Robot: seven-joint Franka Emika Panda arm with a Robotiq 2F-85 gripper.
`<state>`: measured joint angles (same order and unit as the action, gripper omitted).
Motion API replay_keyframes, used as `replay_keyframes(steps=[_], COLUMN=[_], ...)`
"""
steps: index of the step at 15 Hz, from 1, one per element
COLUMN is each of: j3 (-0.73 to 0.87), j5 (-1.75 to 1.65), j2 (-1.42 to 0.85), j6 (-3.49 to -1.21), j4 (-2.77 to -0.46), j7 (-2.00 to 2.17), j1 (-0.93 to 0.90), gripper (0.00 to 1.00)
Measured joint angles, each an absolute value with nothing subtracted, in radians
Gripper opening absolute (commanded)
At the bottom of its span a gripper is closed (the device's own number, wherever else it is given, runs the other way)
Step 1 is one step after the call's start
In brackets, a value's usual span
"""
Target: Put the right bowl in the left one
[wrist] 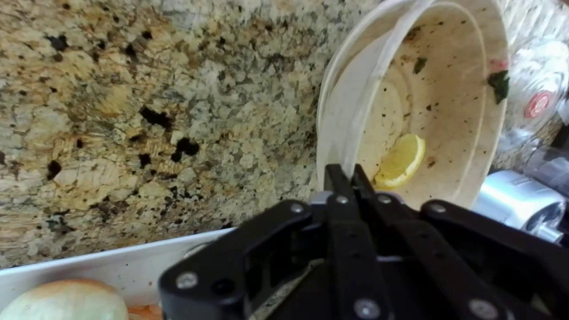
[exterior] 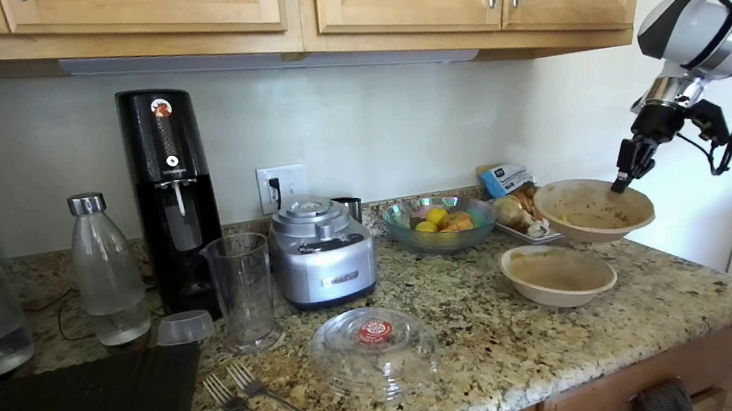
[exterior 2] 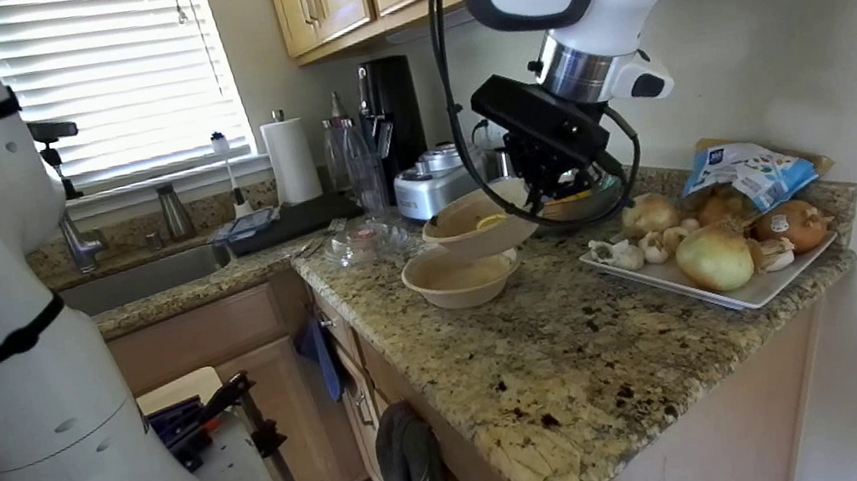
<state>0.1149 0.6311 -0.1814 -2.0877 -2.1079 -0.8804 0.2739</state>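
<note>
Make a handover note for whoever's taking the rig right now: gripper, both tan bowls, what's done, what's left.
Gripper: closed on the rim of the right bowl.
That bowl: tilted, off the counter, with a lemon wedge inside.
Other: left bowl, upright on the counter.
Done: right bowl gripped and raised.
Remaining: probably centre it over the left bowl, lower, release.
</note>
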Motion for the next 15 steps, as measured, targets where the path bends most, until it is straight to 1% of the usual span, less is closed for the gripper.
replay_keyframes(steps=[8, 15], j3=[0.066, 0.037], j5=[0.694, 0.687], j2=[-0.185, -0.191], j6=[-2.362, -2.411], j4=[-2.230, -2.294], j7=[-0.757, -0.720], j1=[0.183, 0.158], gripper=[0.04, 0.04])
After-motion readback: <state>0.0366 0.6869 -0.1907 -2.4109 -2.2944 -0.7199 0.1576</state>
